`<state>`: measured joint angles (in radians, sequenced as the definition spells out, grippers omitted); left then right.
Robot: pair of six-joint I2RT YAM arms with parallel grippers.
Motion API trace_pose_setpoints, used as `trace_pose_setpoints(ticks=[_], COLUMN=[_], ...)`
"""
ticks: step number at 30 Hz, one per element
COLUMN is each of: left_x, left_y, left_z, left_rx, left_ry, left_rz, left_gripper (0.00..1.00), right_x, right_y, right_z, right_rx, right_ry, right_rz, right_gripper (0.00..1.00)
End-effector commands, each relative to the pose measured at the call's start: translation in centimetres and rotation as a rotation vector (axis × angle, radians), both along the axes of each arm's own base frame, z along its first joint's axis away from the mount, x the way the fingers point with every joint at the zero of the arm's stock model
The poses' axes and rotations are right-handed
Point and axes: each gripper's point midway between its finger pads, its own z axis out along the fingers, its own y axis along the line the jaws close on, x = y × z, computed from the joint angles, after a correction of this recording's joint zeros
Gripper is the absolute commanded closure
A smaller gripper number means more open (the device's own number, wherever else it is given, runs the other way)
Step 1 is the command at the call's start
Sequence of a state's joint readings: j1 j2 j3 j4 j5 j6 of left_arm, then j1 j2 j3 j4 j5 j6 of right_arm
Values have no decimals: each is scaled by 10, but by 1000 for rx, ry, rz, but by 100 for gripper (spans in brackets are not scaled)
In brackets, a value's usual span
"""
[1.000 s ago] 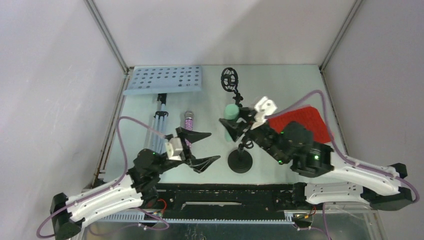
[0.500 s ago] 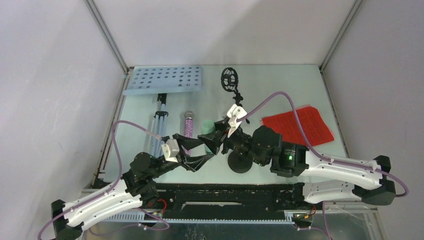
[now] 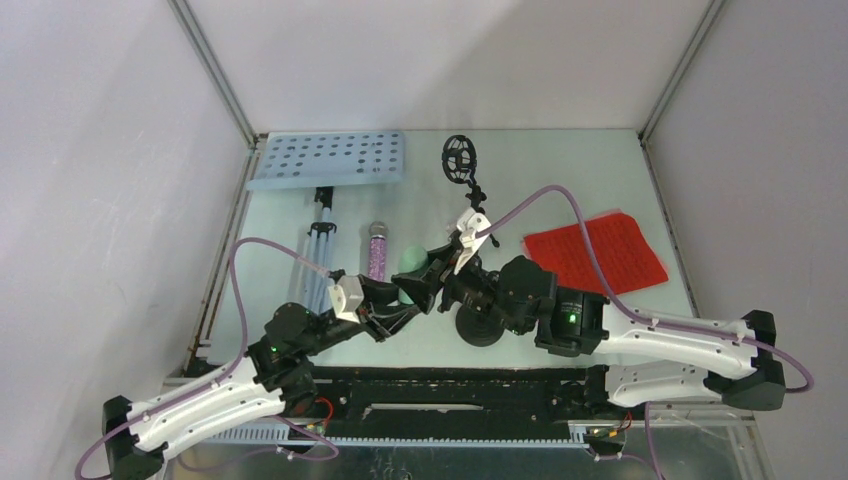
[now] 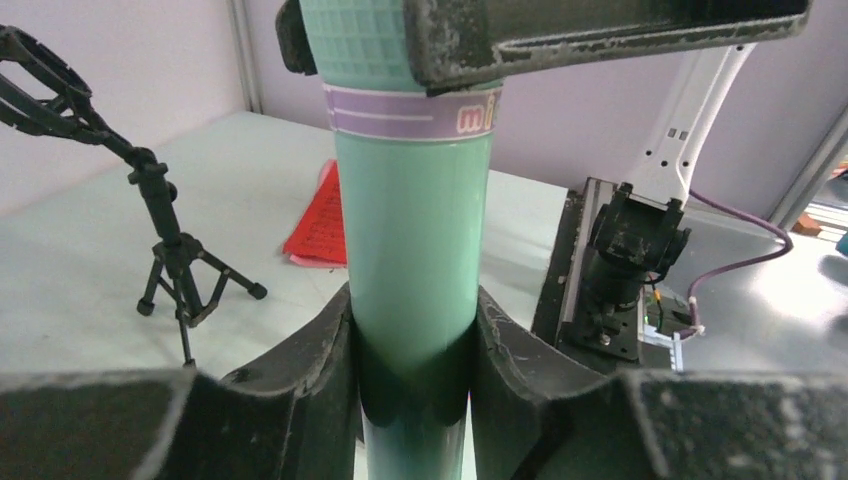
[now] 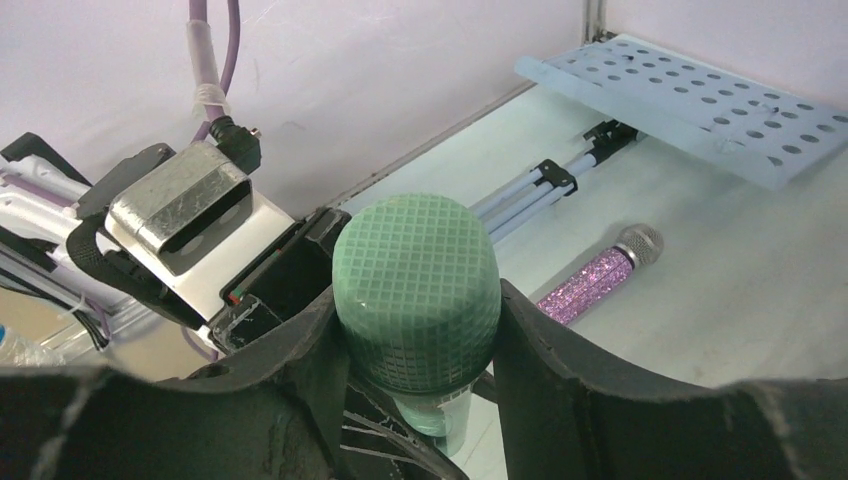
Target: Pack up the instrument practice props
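**Top external view.** Both arms meet over the near middle of the counter (image 3: 560, 180), with the mint microphone (image 3: 410, 262) held between them.
- The right claw (image 3: 428, 280) reaches in from 4 o'clock and pinches the microphone's head.
- The left claw (image 3: 406, 298) comes from 8 o'clock and pinches its handle.
- Two grips on one prop suggest a hand-over, probably to bring it to the left arm's side.
- The glittery purple microphone (image 3: 377, 250) lies just beside it at 10 o'clock.
- The round-based mic mount (image 3: 480, 328) stands at 4 o'clock, partly under the right arm.
- The pale blue music desk (image 3: 327, 160) sits at the counter's 11 o'clock, with the blue-grey tripod (image 3: 320, 238) lying nearer the arms.
- The ring-headed mic mount (image 3: 459, 158) is at 12 o'clock and the red score sheet (image 3: 597, 250) at 3 o'clock.

**Left wrist view.** The left claw's fingers (image 4: 325, 350) sit flush against both sides of the mint handle. A finger of the right claw crosses the mesh head at 12 o'clock. The two grips are spaced apart along the body, so neither claw blocks the other.

**Right wrist view.** The right claw's fingers (image 5: 560, 370) bracket the mesh head. The left arm's wrist shows at 9 o'clock, and the purple microphone lies on the counter at 3 o'clock.

**Containers.** No box, bag or case shows in any view. By this evidence nothing is packed yet, and the other props lie loose on the counter.
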<state>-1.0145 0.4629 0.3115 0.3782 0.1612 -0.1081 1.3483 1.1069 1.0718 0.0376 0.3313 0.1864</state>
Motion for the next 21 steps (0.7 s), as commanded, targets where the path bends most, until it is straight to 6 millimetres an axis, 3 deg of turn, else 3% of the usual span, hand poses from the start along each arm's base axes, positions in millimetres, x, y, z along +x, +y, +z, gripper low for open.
trace_pose_setpoints(ticks=[1, 3, 5, 7, 9, 14, 21], left_x=[3, 8, 17, 30, 44, 67, 91], left_y=[1, 2, 5, 10, 13, 24, 36], left_z=[5, 2, -5, -17, -36, -87, -135], left_rx=[-19, -16, -16, -7, 22, 103, 204], left_ry=[-2, 19, 71, 160, 257, 465, 633], left_rz=[16, 41, 96, 177, 257, 447, 614], left_gripper=[86, 93, 96, 100, 100, 100, 100], right_x=[-4, 0, 5, 13, 20, 30, 26], right_y=[-3, -7, -14, -24, -36, -67, -94], right_z=[18, 14, 9, 7, 7, -13, -30], right_rx=[114, 100, 72, 49, 36, -33, -18], right_ry=[52, 50, 37, 28, 21, 43, 119], right_rz=[-7, -35, -72, -125, -183, -301, -337], right_gripper=[100, 86, 57, 34, 21, 16, 15])
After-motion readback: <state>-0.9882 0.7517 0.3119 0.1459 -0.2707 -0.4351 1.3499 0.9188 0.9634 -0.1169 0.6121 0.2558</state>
